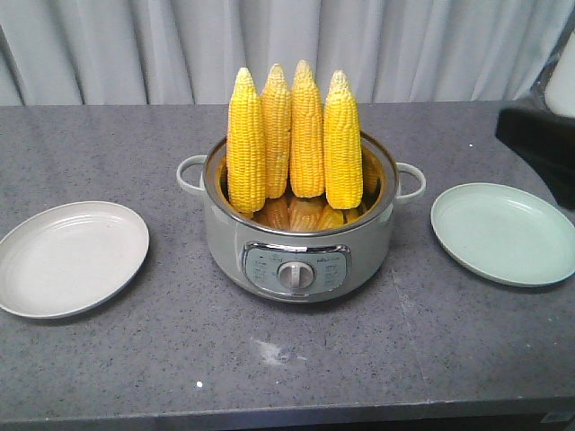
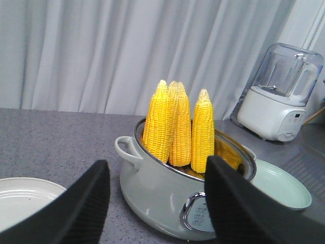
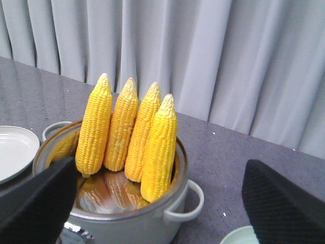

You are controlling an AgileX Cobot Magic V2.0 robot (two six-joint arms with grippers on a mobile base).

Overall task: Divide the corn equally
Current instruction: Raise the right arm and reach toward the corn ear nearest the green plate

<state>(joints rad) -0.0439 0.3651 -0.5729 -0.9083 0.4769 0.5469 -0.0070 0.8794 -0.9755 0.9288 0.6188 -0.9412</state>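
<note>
Four cobs of corn (image 1: 306,135) stand upright in the pot (image 1: 225,242), paler tips up and thick ends down on its shiny inner floor, which mirrors their yellow. They form a tight row, each touching the next, and rise well above the rim. In the right wrist view the cob nearest the camera (image 3: 159,152) stands a little ahead of the other three. All four are in the pot.

The pot is pale grey-green with a loop handle on each side and a silver panel with a dial (image 1: 293,275) on its front wall. It sits mid-table (image 1: 404,350), on a speckled grey top. A cream plate (image 1: 72,260) lies on the robot's left and a pale green plate (image 1: 503,235) on its right, each near the pot but apart from it.

The left gripper (image 2: 157,168) is raised in front of the pot, its two dark fingers (image 2: 76,208) partly open with nothing between them. The right gripper (image 3: 161,165) is spread wide, with fingers (image 3: 284,203) at either edge of its view and clear of the corn.

A white blender (image 2: 277,96) with a clear jug stands at the table's far right. A pale pleated curtain (image 1: 180,45) closes off the back.
</note>
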